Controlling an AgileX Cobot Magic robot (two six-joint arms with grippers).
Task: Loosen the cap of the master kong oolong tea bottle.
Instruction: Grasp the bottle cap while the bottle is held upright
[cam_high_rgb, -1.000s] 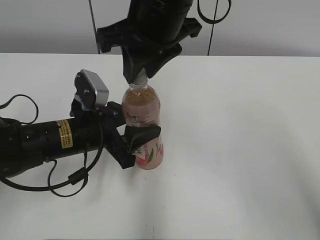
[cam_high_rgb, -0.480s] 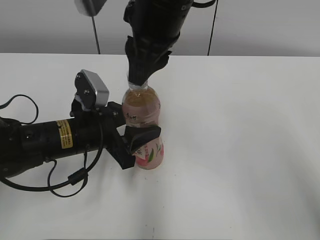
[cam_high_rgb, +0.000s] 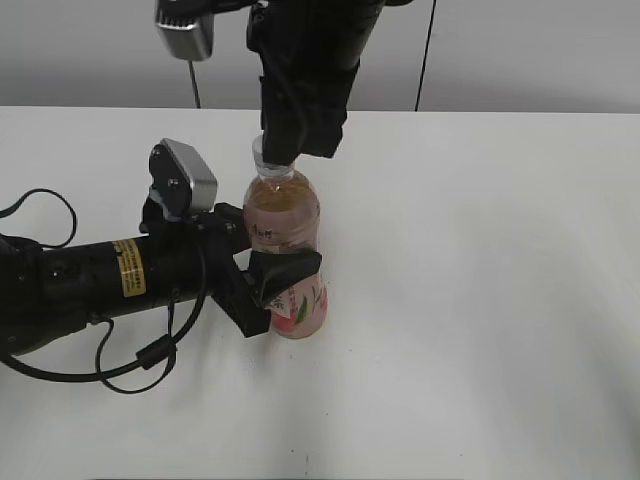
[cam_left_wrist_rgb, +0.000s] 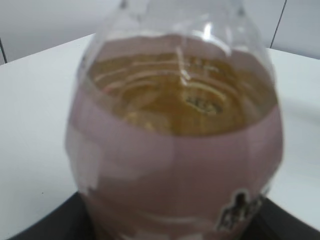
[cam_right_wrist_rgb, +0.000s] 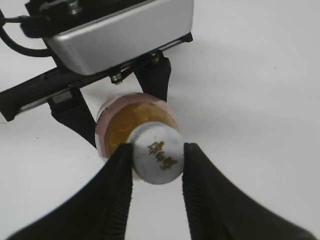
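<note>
- Exterior view: the master kong oolong tea bottle (cam_high_rgb: 284, 250) stands upright on the table (cam_high_rgb: 480, 300), left end effector (cam_high_rgb: 262, 285) clamped around its label. Right end effector (cam_high_rgb: 285, 150) sits on the neck from above; a weak body hold could let the bottle spin.
- Left wrist view: bottle (cam_left_wrist_rgb: 175, 135) fills the frame, fingers showing at the bottom corners.
- Right wrist view: right end effector (cam_right_wrist_rgb: 157, 155) pinches the cap (cam_right_wrist_rgb: 158, 154) from both sides; risk is slipping on it.

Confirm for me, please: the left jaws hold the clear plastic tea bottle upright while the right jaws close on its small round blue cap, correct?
Not quite: the small round cap is white, not blue, as the right wrist view shows. The rest holds: the left gripper clasps the clear plastic tea bottle upright while the right gripper closes on the cap.
</note>
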